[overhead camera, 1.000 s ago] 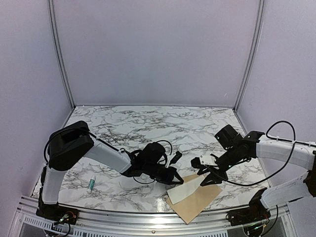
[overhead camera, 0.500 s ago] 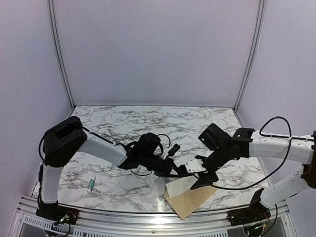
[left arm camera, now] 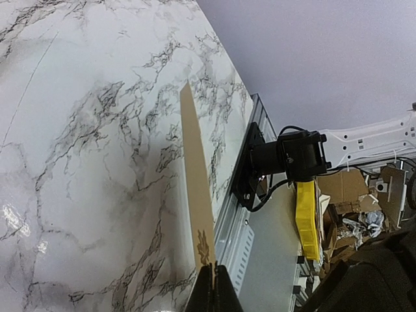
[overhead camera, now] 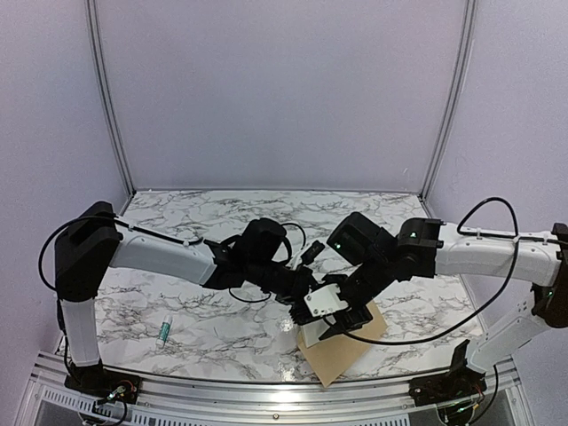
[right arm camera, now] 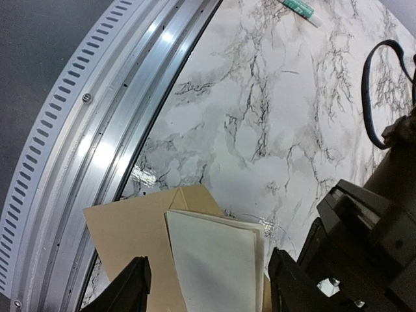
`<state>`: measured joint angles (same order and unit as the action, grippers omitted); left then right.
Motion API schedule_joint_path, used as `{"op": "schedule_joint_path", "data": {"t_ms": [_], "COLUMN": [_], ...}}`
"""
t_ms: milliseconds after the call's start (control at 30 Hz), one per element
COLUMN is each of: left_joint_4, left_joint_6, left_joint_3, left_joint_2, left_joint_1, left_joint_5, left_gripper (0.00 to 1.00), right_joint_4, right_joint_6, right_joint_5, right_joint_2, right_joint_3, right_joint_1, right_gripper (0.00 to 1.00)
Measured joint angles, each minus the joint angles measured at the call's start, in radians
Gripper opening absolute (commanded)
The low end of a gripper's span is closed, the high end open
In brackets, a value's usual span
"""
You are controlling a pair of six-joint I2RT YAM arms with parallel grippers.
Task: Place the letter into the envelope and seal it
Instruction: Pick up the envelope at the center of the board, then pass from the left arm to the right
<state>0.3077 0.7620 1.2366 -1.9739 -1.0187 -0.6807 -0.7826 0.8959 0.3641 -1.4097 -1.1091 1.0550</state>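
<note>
The tan-brown envelope point(overhead camera: 346, 353) is held up near the table's front edge, by the rail. The folded cream letter point(overhead camera: 318, 337) rests on its left part, pale back upward point(right arm camera: 218, 260). My left gripper point(overhead camera: 303, 303) is shut on the envelope's edge; in the left wrist view point(left arm camera: 220, 287) the sheet point(left arm camera: 195, 188) runs away from the jaws edge-on, with a dark ornament near the tips. My right gripper point(overhead camera: 339, 318) hovers just above the letter and envelope point(right arm camera: 127, 227), open, its fingers point(right arm camera: 135, 289) straddling the letter without touching it.
A small green-and-white glue stick point(overhead camera: 164, 330) lies on the marble at the left point(right arm camera: 299, 8). The metal rail point(overhead camera: 266, 390) borders the front edge close to the envelope. Both arms crowd together over the front centre.
My right arm has swung left over the letter and envelope, and its jaws have widened. My left arm has risen, still pinching the envelope.
</note>
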Motion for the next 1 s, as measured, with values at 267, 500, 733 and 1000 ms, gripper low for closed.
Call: {"op": "schedule_joint_path", "data": {"t_ms": [267,500,733,1000], "left_joint_4": [-0.208,-0.266,-0.286,-0.287], "left_joint_6": [-0.092,-0.121,-0.137,-0.141], "left_joint_3": [0.116,0.126,0.126,0.126], "left_joint_2": [0.005,0.005,0.005,0.005], "left_joint_1": [-0.029,-0.039,-0.039,-0.039], "left_joint_5": [0.057,0.062,0.062,0.065], "left_gripper": [0.00,0.00,0.00,0.00], "right_joint_4": [-0.032,-0.062,-0.099,-0.108], "right_joint_6": [0.022,0.034,0.042,0.034], "right_joint_5": [-0.019,-0.033,-0.033,-0.034], "right_joint_2": [-0.048,-0.074,-0.076,-0.081], "right_joint_3": [-0.042,-0.075,-0.110,-0.119], "right_joint_1": [0.011,0.024,0.024,0.027], "right_gripper": [0.56,0.37,0.28,0.53]}}
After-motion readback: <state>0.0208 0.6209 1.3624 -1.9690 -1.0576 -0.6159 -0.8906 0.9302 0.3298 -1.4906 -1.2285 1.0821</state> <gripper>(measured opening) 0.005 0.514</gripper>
